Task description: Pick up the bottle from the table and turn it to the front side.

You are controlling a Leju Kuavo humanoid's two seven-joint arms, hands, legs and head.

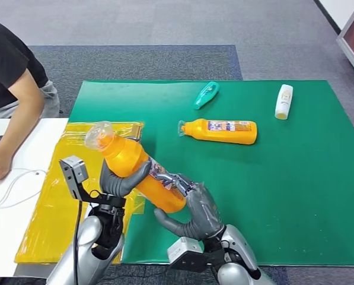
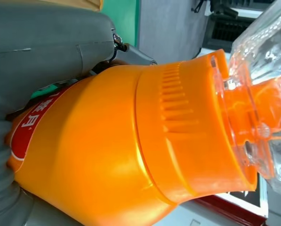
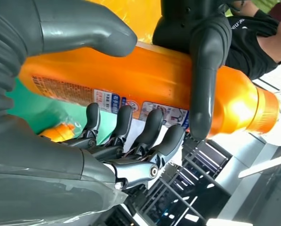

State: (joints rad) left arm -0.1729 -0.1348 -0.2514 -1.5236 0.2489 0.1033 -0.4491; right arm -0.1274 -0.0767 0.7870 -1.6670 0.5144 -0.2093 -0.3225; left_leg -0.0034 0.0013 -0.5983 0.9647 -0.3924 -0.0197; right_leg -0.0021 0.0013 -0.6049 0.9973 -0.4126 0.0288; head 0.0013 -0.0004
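An orange bottle (image 1: pixel 132 161) with a clear cap is held tilted above the front left of the green mat (image 1: pixel 300 196), cap end up and to the left. My left hand (image 1: pixel 121 183) grips its upper body, the thumb wrapped over the front. My right hand (image 1: pixel 198 211) holds the base end, with the fingers (image 3: pixel 149 129) on the printed label and the thumb on the opposite side. In the left wrist view the bottle's shoulder (image 2: pixel 114 150) and cap sit close under my left hand (image 2: pixel 43 42). The right wrist view shows the bottle's label side (image 3: pixel 132 75) between my right hand's (image 3: pixel 60 160) thumb and fingers.
A second orange bottle (image 1: pixel 220 130) lies on its side mid-mat. Behind it lie a teal bottle (image 1: pixel 206 95) and, to the right, a white bottle (image 1: pixel 283 101). A yellow sheet (image 1: pixel 54 202) lies left of the mat. A person's arm (image 1: pixel 13 124) rests on the white table at the left.
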